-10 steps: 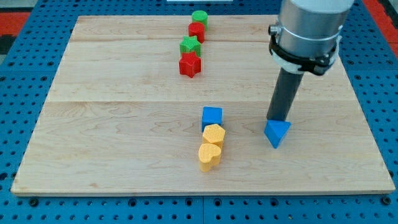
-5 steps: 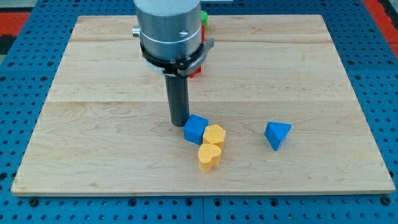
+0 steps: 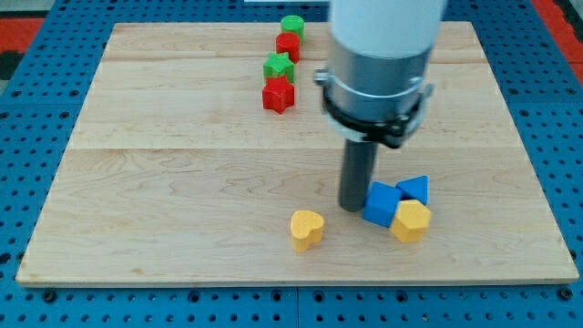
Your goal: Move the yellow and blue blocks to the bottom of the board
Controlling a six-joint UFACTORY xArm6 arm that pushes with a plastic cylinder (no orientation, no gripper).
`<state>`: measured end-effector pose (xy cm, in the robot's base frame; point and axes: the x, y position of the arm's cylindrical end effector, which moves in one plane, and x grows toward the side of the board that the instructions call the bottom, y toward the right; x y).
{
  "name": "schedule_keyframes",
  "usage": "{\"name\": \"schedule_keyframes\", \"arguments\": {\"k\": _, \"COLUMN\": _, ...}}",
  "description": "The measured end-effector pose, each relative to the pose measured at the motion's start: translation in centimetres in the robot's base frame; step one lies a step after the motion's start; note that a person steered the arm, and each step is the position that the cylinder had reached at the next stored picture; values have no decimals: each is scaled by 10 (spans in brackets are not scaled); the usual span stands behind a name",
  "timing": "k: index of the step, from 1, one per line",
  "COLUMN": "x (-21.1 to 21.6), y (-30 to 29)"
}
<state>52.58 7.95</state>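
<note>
No claw here, you push: my tip (image 3: 353, 208) sits against the blue cube (image 3: 381, 202), seemingly touching, clustered with yellow block (image 3: 411, 220) and blue triangle (image 3: 414, 189) lower right; light, rigid, slide-prone.

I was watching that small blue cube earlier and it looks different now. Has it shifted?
Yes. The blue cube slid toward the view's right, away from the unmoved yellow heart-shaped block, and now sits beside the blue triangular block.
</note>
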Motion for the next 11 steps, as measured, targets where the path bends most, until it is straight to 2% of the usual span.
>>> {"name": "schedule_keyframes", "arguments": {"k": 1, "x": 7, "y": -5}}
{"name": "schedule_keyframes", "arguments": {"k": 2, "x": -21, "y": -104}}
{"name": "schedule_keyframes", "arguments": {"k": 3, "x": 6, "y": -136}}
{"name": "schedule_keyframes", "arguments": {"k": 4, "x": 43, "y": -90}}
{"name": "schedule_keyframes", "arguments": {"k": 5, "x": 25, "y": -14}}
{"name": "schedule_keyframes", "arguments": {"k": 6, "x": 27, "y": 1}}
{"name": "schedule_keyframes", "arguments": {"k": 7, "x": -13, "y": -115}}
{"name": "schedule_keyframes", "arguments": {"k": 8, "x": -90, "y": -198}}
{"name": "schedule_keyframes", "arguments": {"k": 9, "x": -159, "y": -253}}
{"name": "schedule_keyframes", "arguments": {"k": 11, "x": -285, "y": -276}}
